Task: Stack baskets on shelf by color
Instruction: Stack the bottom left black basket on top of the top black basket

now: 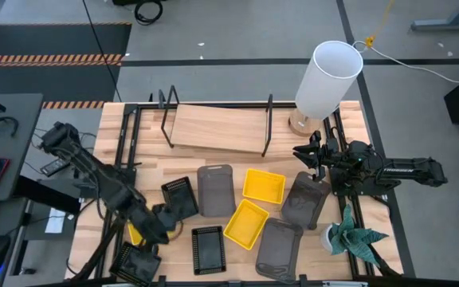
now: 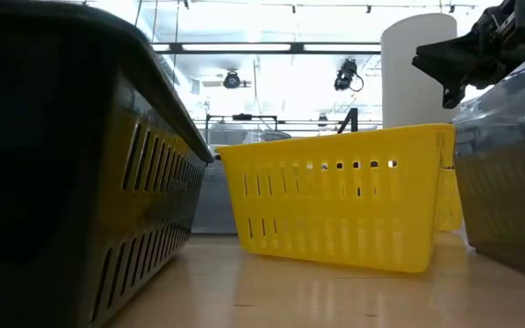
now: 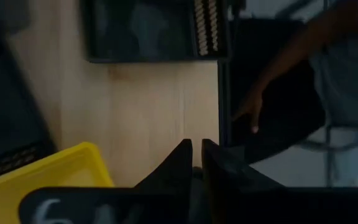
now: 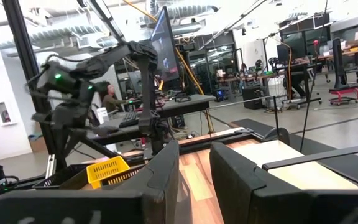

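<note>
At the table's 8 o'clock corner the left gripper (image 1: pixel 151 229) hung low over the wood, its fingers (image 3: pixel 180 163) a narrow slit apart with nothing between them, just beside a yellow basket (image 1: pixel 136 234) that showed only partly from under the arm. Black baskets lay around it, one at its 1 o'clock (image 1: pixel 180 195), one at 6 o'clock (image 1: pixel 136 264) and one further right (image 1: pixel 208 249). Beyond the table edge, in the left wrist view, a person's hand (image 3: pixel 252 113) was visible. The shelf (image 1: pixel 217 127) stood bare at the table's 12 o'clock. Below it, mid-table, lay a grey basket (image 1: pixel 216 190) and two more yellow ones (image 1: pixel 264 185) (image 1: pixel 245 223), touching at a corner. Further right were two more grey baskets – one (image 1: pixel 278 247) towards 5 o'clock, one (image 1: pixel 305 199) at 3 o'clock. The right gripper (image 1: pixel 310 156) hovered at that last basket's 12 o'clock end, fingers (image 4: pixel 161 171) moderately apart and empty.
</note>
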`<state>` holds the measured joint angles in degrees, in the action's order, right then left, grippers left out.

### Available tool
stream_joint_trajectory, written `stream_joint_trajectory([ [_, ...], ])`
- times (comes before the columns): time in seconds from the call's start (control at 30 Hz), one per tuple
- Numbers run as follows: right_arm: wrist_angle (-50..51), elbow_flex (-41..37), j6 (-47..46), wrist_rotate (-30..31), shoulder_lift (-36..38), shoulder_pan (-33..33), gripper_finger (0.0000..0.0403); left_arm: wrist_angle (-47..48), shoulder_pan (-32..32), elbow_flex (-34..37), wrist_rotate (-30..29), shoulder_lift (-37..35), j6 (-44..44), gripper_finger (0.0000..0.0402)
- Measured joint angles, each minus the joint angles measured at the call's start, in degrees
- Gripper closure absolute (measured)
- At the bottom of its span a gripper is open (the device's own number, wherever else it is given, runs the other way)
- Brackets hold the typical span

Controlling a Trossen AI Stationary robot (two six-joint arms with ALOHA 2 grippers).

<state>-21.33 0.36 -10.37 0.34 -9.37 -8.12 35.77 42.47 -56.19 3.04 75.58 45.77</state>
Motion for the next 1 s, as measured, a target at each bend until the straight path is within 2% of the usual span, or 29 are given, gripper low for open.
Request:
stream_joint_trajectory([
  [0.17,0.01,0.0,0.0,0.0,0.0,0.0,0.0306,0.7,2.0,-2.91,-1.19,5.93,1.36,0.0334],
  [0.4,0.01,-0.02,0.0,0.0,0.0,0.0,0.0306,4.74,5.24,-6.67,-1.28,12.21,2.81,0.0247],
  [0.53,0.01,-0.01,0.0,0.0,0.0,0.0,0.0306,5.07,7.08,-7.02,-1.03,14.93,1.11,0.0217],
  [1.0,0.03,-0.02,0.0,-0.01,0.0,0.0,0.0306,9.63,11.35,-7.06,-0.21,16.64,0.99,0.0229],
])
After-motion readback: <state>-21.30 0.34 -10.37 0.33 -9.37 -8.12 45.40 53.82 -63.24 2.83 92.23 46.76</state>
